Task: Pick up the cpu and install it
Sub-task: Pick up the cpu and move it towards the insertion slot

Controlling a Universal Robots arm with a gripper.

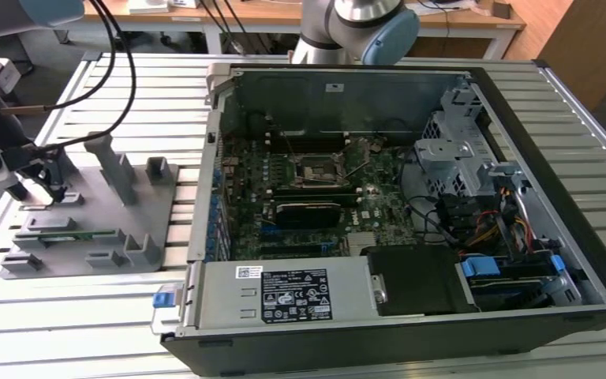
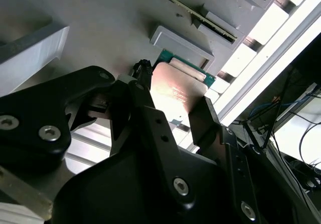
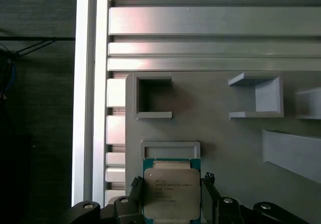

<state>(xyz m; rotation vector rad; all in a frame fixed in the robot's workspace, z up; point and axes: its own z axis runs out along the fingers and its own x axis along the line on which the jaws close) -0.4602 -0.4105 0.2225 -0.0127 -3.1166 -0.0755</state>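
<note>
The gripper (image 1: 45, 188) is down over the far left corner of a gray fixture plate (image 1: 87, 209), at the exterior view's left. It is clamped on the cpu (image 3: 171, 194). In both wrist views its black fingers (image 3: 136, 183) press against two opposite edges of the chip, and the shiny metal top (image 2: 175, 91) shows between them. The cpu lies flat at the plate's edge, its thin green border just beside a raised gray stop (image 3: 170, 146) on the plate; whether it rests on the plate or is lifted off it I cannot tell. Other gray blocks and open square pockets (image 3: 153, 97) stand farther along the plate. A long green memory stick (image 1: 66, 234) sits on edge in slotted holders near the cpu. The plate rests on a slatted aluminium table (image 1: 72, 316). Well apart, toward the exterior view's right, an open computer case (image 1: 598, 268) lies on its side on the same table. Its motherboard (image 1: 372, 197) is exposed, with the square black-framed socket (image 1: 317, 168) near the middle. A labelled silver power supply (image 1: 282, 294) sits along the near edge of the case.
</note>
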